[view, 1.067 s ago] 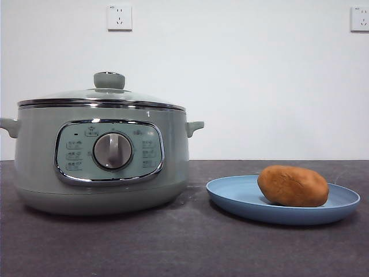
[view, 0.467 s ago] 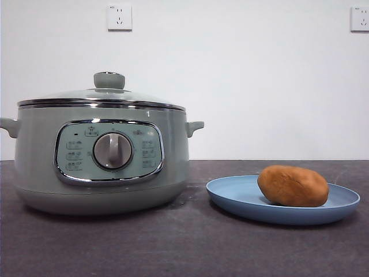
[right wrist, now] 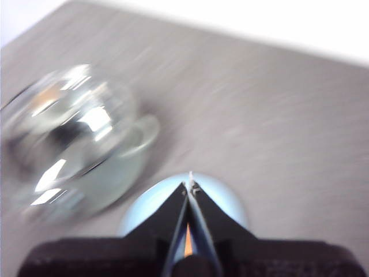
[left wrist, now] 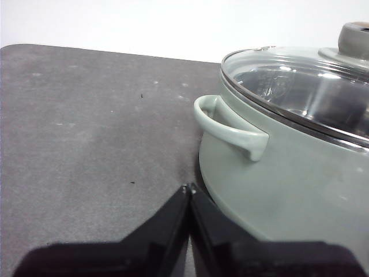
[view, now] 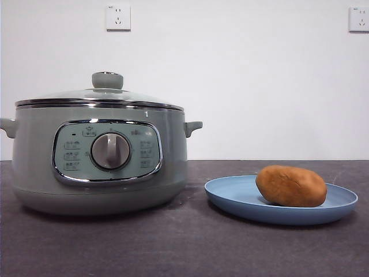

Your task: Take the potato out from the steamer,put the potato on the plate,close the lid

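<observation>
Nothing has changed: our oval orange-brown potato (view: 291, 186) stays on the shallow light-blue plate (view: 230, 199), clear glass lid (view: 98, 95) seated on the sage-green steamer (view: 98, 167); both the left gripper (left wrist: 189, 193) and right gripper (right wrist: 189, 187) are pressed together, so we judge the task finished.

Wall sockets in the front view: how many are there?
2. One wall socket is above the steamer; the other wall socket sits at the picture's top right corner, above the plate. More may lie outside the picture.
</observation>
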Tool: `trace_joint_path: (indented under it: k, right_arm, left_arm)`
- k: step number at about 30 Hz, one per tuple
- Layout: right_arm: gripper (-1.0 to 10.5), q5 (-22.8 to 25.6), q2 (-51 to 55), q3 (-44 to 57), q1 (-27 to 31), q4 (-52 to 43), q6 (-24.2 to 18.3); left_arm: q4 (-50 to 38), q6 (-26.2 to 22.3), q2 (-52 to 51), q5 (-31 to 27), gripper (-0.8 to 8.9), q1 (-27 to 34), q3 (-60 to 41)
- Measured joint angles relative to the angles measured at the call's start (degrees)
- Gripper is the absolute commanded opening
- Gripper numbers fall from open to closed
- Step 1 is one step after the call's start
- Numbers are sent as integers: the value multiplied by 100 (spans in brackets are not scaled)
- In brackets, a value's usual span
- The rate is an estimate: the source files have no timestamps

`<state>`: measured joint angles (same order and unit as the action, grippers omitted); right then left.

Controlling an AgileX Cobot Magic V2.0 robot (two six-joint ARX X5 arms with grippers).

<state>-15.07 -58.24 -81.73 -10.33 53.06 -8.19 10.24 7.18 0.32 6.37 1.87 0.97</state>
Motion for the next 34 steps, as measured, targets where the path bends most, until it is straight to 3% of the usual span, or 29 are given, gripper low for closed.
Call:
trace_joint_path:
  k: [3, 6, 11, 16, 23, 34]
  right_arm:
    - [-1, -129, 828, 1342, 813, -1220, 190]
    - [-1, -133, 1794, 3298, 1213, -2682, 496]
    - [-1, -131, 2953, 5705, 1331, -4568, 863]
    - [-1, -131, 4004, 7370, 1331, -5530, 1178]
    - [-1, -125, 4898, 7836, 1331, -5414, 1274]
    - [-1, 50, 5211, 7847, 1329, -4684, 1292]
  left_arm:
    - [0, 0, -2, 0, -4, 0, 0]
    - [0, 0, -2, 0, -4, 0, 0]
    - [0, 0, -2, 0, -4, 0, 0]
    - [0, 0, -2, -2, -4, 0, 0]
    - [0, 0, -2, 0, -4, 0, 0]
    - [0, 0, 0, 0, -4, 0, 0]
